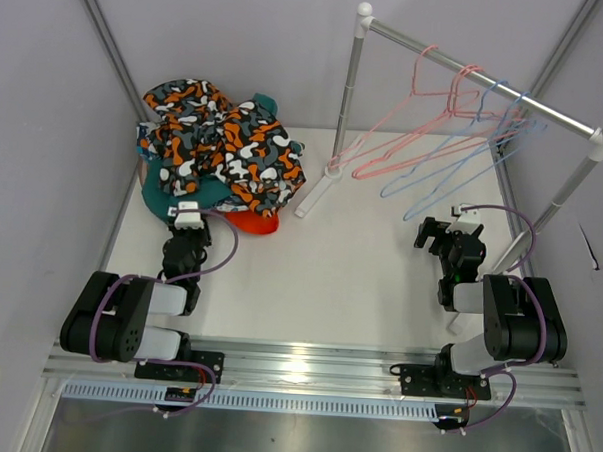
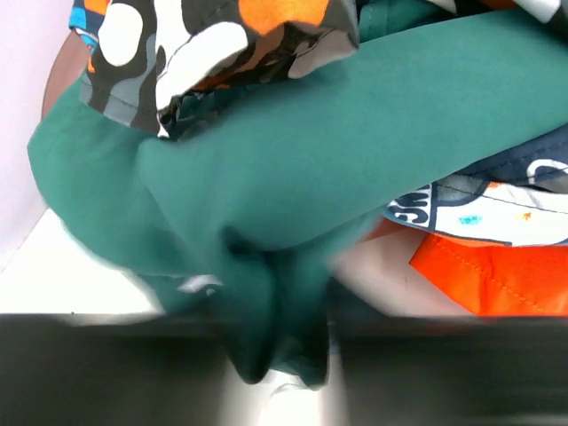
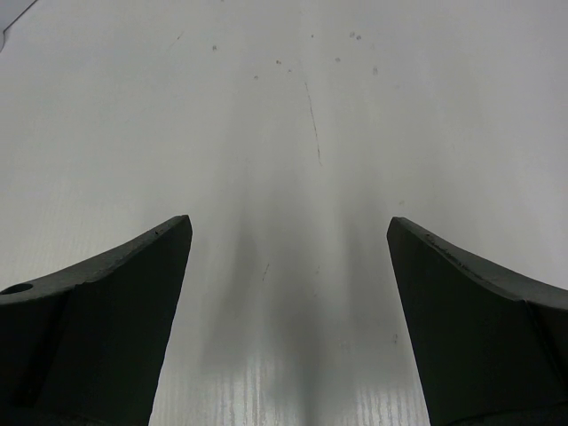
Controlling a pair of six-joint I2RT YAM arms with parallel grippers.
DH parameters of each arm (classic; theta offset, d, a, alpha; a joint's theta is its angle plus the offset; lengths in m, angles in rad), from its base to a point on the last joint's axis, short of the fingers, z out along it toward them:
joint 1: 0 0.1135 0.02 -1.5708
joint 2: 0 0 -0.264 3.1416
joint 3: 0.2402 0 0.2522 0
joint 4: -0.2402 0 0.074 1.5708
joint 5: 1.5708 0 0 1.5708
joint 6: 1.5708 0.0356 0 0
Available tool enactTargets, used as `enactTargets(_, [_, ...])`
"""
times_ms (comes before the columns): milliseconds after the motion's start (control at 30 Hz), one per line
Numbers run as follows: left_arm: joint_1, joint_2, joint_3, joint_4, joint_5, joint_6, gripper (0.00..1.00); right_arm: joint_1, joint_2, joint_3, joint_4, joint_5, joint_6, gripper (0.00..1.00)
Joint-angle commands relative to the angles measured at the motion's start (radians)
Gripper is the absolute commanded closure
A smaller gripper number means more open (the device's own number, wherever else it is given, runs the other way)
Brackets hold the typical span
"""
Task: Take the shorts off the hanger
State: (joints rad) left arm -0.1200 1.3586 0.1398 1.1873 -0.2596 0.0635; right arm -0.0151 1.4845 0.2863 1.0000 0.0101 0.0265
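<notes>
Pile of shorts (image 1: 220, 147): lies crumpled at the far-left corner of the table (image 1: 359, 279), close beside the rack's left foot. On top is camouflage print in orange, black, white and grey. Teal shorts (image 2: 355, 133) and an orange garment (image 2: 497, 275) lie at the near edge.

Rack: pink hangers (image 1: 426, 131) and blue hangers (image 1: 475, 159) hang tilted on its rail.

Left gripper (image 1: 189, 213): at the pile's near edge. The left wrist view, though blurred, shows the jaws narrow, with a fold of the teal shorts pinched between them.

Right gripper (image 3: 288, 226): jaws wide apart, holding nothing, over bare table below the rack.
</notes>
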Motion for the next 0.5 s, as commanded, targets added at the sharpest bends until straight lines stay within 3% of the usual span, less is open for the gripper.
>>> enactTargets(0, [0.005, -0.01, 0.009, 0.057, 0.008, -0.014, 0.23, -0.003, -0.012, 0.001, 0.026, 0.002, 0.003, 0.01])
enactTargets(33, [0.005, -0.012, 0.011, 0.055, 0.008, -0.014, 0.07, -0.003, -0.013, 0.001, 0.025, 0.002, 0.003, 0.01])
enactTargets(67, [0.005, -0.01, 0.009, 0.055, 0.01, -0.014, 0.01, -0.002, -0.012, 0.001, 0.025, 0.001, 0.001, 0.01])
enactTargets(100, [0.005, -0.01, 0.009, 0.055, 0.01, -0.014, 0.01, -0.003, -0.012, -0.001, 0.025, 0.001, 0.003, 0.01])
enactTargets(133, [0.005, -0.01, 0.009, 0.054, 0.01, -0.014, 0.09, -0.003, -0.01, 0.001, 0.025, 0.002, 0.003, 0.01])
enactTargets(167, [0.005, -0.01, 0.009, 0.055, 0.01, -0.016, 0.76, -0.002, -0.012, 0.001, 0.026, 0.001, 0.003, 0.01])
enactTargets(200, [0.005, -0.01, 0.006, 0.055, 0.01, -0.016, 0.9, -0.003, -0.012, 0.001, 0.025, 0.001, 0.001, 0.01])
enactTargets(233, [0.005, -0.012, 0.01, 0.057, 0.01, -0.014, 0.97, -0.003, -0.01, 0.001, 0.026, 0.002, 0.003, 0.01])
enactTargets(267, [0.005, -0.01, 0.009, 0.057, 0.008, -0.013, 0.96, -0.002, -0.013, 0.001, 0.025, 0.001, 0.003, 0.01])
enactTargets(300, [0.005, -0.012, 0.011, 0.057, 0.008, -0.014, 0.84, -0.003, -0.012, 0.001, 0.026, 0.001, 0.003, 0.01])
enactTargets(333, [0.005, -0.01, 0.009, 0.057, 0.008, -0.016, 0.53, -0.003, -0.01, 0.001, 0.026, 0.002, 0.003, 0.01])
enactTargets(367, [0.005, -0.01, 0.009, 0.057, 0.008, -0.014, 0.1, -0.003, -0.012, 0.001, 0.025, 0.001, 0.003, 0.01])
enactTargets(400, [0.005, -0.012, 0.009, 0.057, 0.008, -0.014, 0.03, -0.003, -0.012, 0.001, 0.025, 0.002, 0.003, 0.01])
enactTargets(467, [0.005, -0.012, 0.009, 0.057, 0.008, -0.014, 0.01, -0.003, -0.012, 0.001, 0.025, 0.001, 0.003, 0.01])
